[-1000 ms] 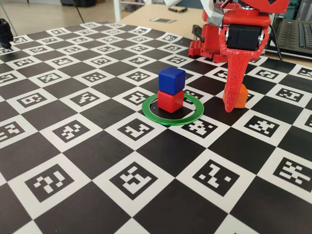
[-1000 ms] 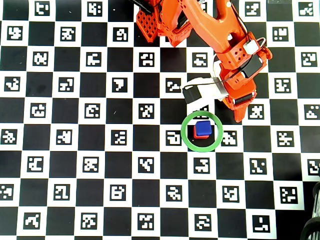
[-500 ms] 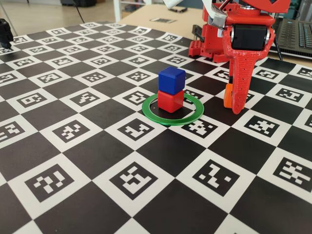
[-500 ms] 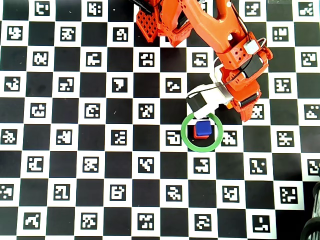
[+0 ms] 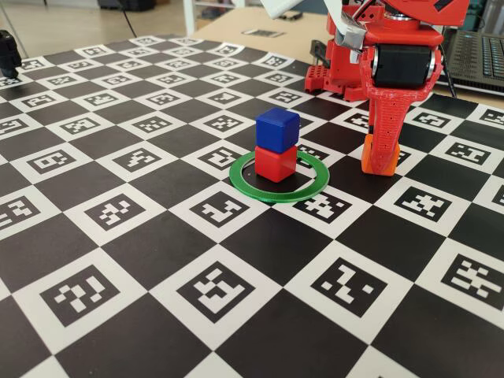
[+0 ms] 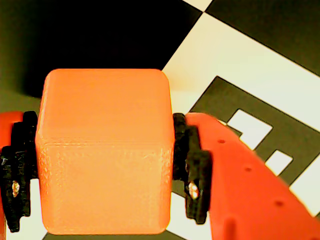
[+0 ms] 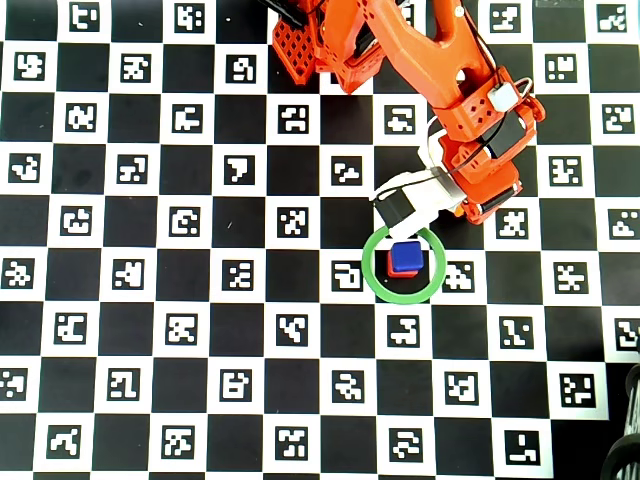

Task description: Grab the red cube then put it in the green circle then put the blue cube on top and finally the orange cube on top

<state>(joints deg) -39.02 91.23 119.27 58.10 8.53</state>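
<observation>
The red cube (image 5: 276, 164) sits inside the green circle (image 5: 272, 196) with the blue cube (image 5: 277, 128) stacked on it. My gripper (image 5: 379, 161) points straight down to the right of the ring and is shut on the orange cube (image 5: 368, 154) at board level. In the wrist view the orange cube (image 6: 105, 150) fills the gap between the black pads (image 6: 195, 175) of my gripper (image 6: 105, 185). In the overhead view the blue cube (image 7: 405, 257) hides most of the red cube (image 7: 389, 269) inside the ring (image 7: 402, 298); the arm hides the orange cube.
The board (image 5: 157, 236) is a black and white checkerboard of printed markers. The arm's red base (image 5: 339, 71) stands at the back right. A laptop (image 5: 480, 55) lies beyond the right edge. A black object (image 5: 8, 51) stands at the far left corner.
</observation>
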